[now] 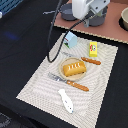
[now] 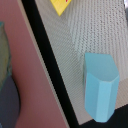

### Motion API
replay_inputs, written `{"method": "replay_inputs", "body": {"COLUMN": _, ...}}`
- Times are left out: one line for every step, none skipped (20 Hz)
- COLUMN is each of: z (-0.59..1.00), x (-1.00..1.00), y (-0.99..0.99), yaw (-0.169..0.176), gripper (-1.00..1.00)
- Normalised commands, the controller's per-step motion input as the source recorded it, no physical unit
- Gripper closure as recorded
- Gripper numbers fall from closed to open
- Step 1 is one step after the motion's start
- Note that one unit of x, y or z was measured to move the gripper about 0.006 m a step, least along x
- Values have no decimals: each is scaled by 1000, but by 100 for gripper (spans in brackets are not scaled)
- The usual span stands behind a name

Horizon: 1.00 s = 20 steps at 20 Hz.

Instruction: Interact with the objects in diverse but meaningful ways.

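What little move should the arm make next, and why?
Probably stay over the gray pot and turn the gripper there. The wrist view shows the pale blue carton close below, lying on the woven mat, but the end effector hangs above the gray pot. A fingertip is visible beside the pot.

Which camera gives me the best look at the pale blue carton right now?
The wrist view: the pale blue carton fills much of the frame, its faceted sides clear on the woven mat. The exterior view shows it small and blurry, below the arm.
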Motion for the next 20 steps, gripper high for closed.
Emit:
{"method": "replay_inputs", "body": {"z": 454, "x": 660, "y": 186, "yaw": -160, "gripper": -100}}
{"method": "replay_inputs", "body": {"z": 366, "x": 643, "y": 177, "yaw": -163, "gripper": -100}}
{"method": "replay_inputs", "body": {"z": 334, "x": 640, "y": 180, "yaw": -163, "gripper": -100}}
{"method": "replay_inputs", "body": {"z": 337, "x": 643, "y": 209, "yaw": -157, "gripper": -100}}
{"method": "replay_inputs", "body": {"z": 334, "x": 614, "y": 340, "yaw": -134, "gripper": -100}}
{"method": "replay_inputs", "body": {"z": 286, "x": 651, "y": 417, "yaw": -104, "gripper": -100}}
{"method": "replay_inputs", "body": {"z": 211, "x": 646, "y": 397, "yaw": -107, "gripper": -100}}
{"method": "replay_inputs", "body": {"z": 6, "x": 606, "y": 266, "yaw": -129, "gripper": -100}}
{"method": "replay_inputs", "body": {"z": -3, "x": 597, "y": 217, "yaw": -134, "gripper": -100}}
{"method": "replay_inputs", "body": {"z": -137, "x": 563, "y": 154, "yaw": -123, "gripper": -100}}
{"method": "replay_inputs", "body": {"z": -197, "x": 540, "y": 51, "yaw": -115, "gripper": -100}}
{"method": "replay_inputs", "body": {"z": -251, "x": 517, "y": 0, "yaw": -109, "gripper": -100}}
{"method": "replay_inputs", "body": {"z": -263, "x": 534, "y": 0, "yaw": -108, "gripper": -100}}
{"method": "replay_inputs", "body": {"z": -274, "x": 529, "y": 0, "yaw": -108, "gripper": -100}}
{"method": "replay_inputs", "body": {"z": -269, "x": 486, "y": 0, "yaw": -111, "gripper": -100}}
{"method": "replay_inputs", "body": {"z": -249, "x": 497, "y": 0, "yaw": -108, "gripper": -100}}
{"method": "replay_inputs", "body": {"z": -234, "x": 514, "y": 0, "yaw": -105, "gripper": -100}}
{"method": "replay_inputs", "body": {"z": -211, "x": 523, "y": -29, "yaw": -104, "gripper": -100}}
{"method": "replay_inputs", "body": {"z": -180, "x": 526, "y": -77, "yaw": -104, "gripper": -100}}
{"method": "replay_inputs", "body": {"z": -154, "x": 483, "y": -103, "yaw": -105, "gripper": -100}}
